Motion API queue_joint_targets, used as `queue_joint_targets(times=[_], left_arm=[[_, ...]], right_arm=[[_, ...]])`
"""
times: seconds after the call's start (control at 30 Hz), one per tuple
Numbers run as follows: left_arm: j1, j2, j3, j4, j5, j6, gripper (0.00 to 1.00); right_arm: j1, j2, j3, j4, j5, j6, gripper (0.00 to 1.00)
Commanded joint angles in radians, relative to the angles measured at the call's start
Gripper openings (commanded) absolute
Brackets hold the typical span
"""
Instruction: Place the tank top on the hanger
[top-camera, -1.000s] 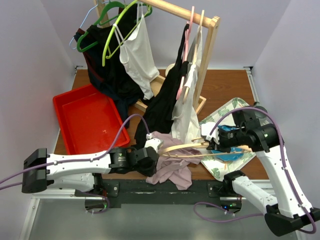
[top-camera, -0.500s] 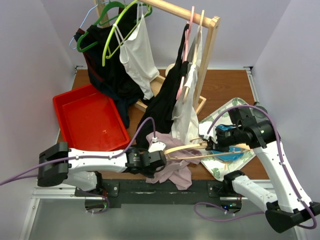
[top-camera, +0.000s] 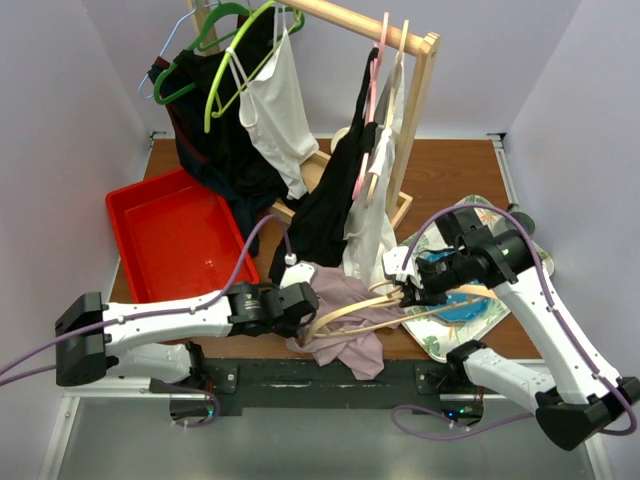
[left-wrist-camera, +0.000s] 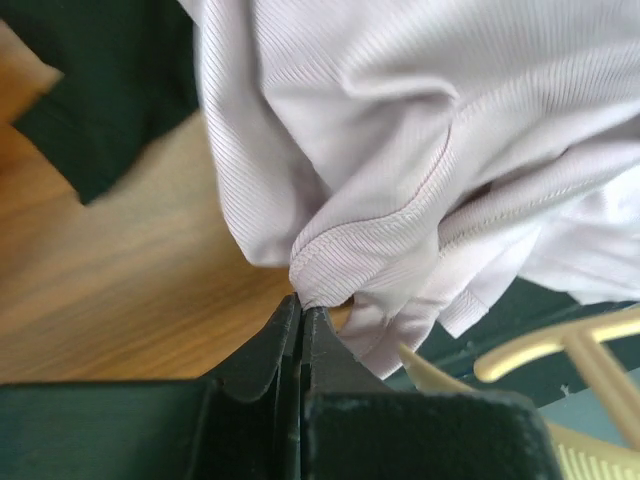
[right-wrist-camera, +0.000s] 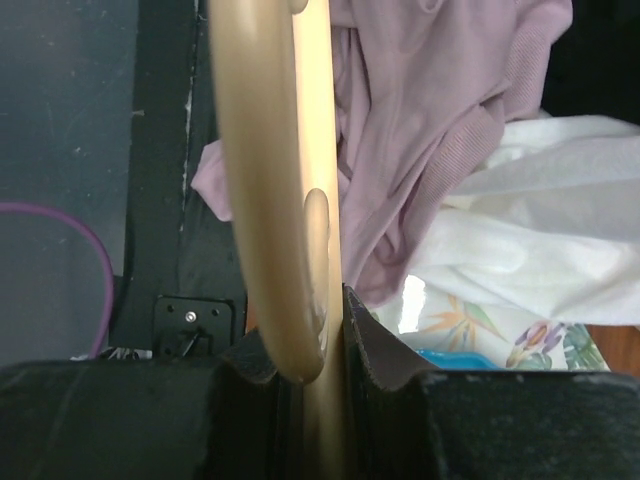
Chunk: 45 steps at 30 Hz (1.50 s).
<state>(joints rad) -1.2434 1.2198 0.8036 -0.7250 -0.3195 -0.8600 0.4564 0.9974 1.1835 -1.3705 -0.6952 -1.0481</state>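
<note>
The dusty-mauve tank top (top-camera: 345, 325) lies bunched at the table's front edge, partly hanging over it. My left gripper (top-camera: 300, 300) is at its left side. In the left wrist view, the left gripper (left-wrist-camera: 302, 305) is shut, pinching a stitched hem fold of the tank top (left-wrist-camera: 420, 150). The pale wooden hanger (top-camera: 360, 310) lies across the cloth, held near its middle by my right gripper (top-camera: 408, 290). In the right wrist view, the right gripper (right-wrist-camera: 320, 340) is shut on the hanger (right-wrist-camera: 270, 180), with the tank top (right-wrist-camera: 420, 120) beyond it.
A red tray (top-camera: 180, 245) sits at the left. A wooden rack (top-camera: 415, 110) at the back carries black garments (top-camera: 225, 150) and a white tank top (top-camera: 285, 110) on coloured hangers. A leaf-patterned tray (top-camera: 430, 340) lies under the right arm.
My left gripper has closed on the tank top's hem after shifting along its left side. The right gripper has carried the hanger leftward and tilted it over the cloth.
</note>
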Motion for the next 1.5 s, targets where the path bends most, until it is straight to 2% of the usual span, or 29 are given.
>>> queue_joint_targets(times=[0.0, 0.2, 0.43, 0.53, 0.8, 1.03, 1.13, 1.17, 1.27, 1.37, 1.47], left_arm=[[0.039, -0.055, 0.029, 0.022, 0.019, 0.045, 0.0], [0.045, -0.071, 0.077, 0.039, 0.097, 0.067, 0.0], [0.061, -0.105, 0.115, 0.047, 0.135, 0.067, 0.0], [0.085, -0.115, 0.147, 0.047, 0.12, 0.067, 0.0], [0.163, -0.197, 0.154, 0.133, 0.191, 0.035, 0.0], [0.219, -0.241, 0.175, 0.219, 0.267, 0.006, 0.05], [0.231, -0.25, 0.192, 0.251, 0.315, 0.024, 0.28], [0.233, -0.249, 0.207, 0.256, 0.35, 0.039, 0.46], [0.237, -0.25, 0.268, 0.228, 0.416, 0.152, 0.7], [0.239, -0.263, 0.372, 0.116, 0.404, 0.329, 0.8], [0.239, -0.307, 0.428, 0.029, 0.372, 0.516, 0.84]], right_arm=[[0.016, 0.017, 0.044, -0.122, -0.038, -0.006, 0.0], [0.016, 0.007, 0.016, 0.085, 0.031, 0.163, 0.0], [0.042, 0.035, -0.044, 0.145, -0.015, 0.186, 0.0], [0.09, 0.032, -0.076, 0.236, 0.005, 0.238, 0.0], [0.142, 0.041, -0.124, 0.477, 0.056, 0.463, 0.0], [0.159, 0.076, -0.15, 0.597, -0.062, 0.543, 0.0], [0.157, 0.072, -0.157, 0.619, -0.113, 0.546, 0.0], [0.157, 0.073, -0.159, 0.619, -0.139, 0.539, 0.0], [0.159, 0.066, -0.154, 0.608, -0.185, 0.508, 0.0], [0.156, 0.055, -0.151, 0.582, -0.245, 0.473, 0.0], [0.153, 0.044, -0.153, 0.559, -0.271, 0.441, 0.0]])
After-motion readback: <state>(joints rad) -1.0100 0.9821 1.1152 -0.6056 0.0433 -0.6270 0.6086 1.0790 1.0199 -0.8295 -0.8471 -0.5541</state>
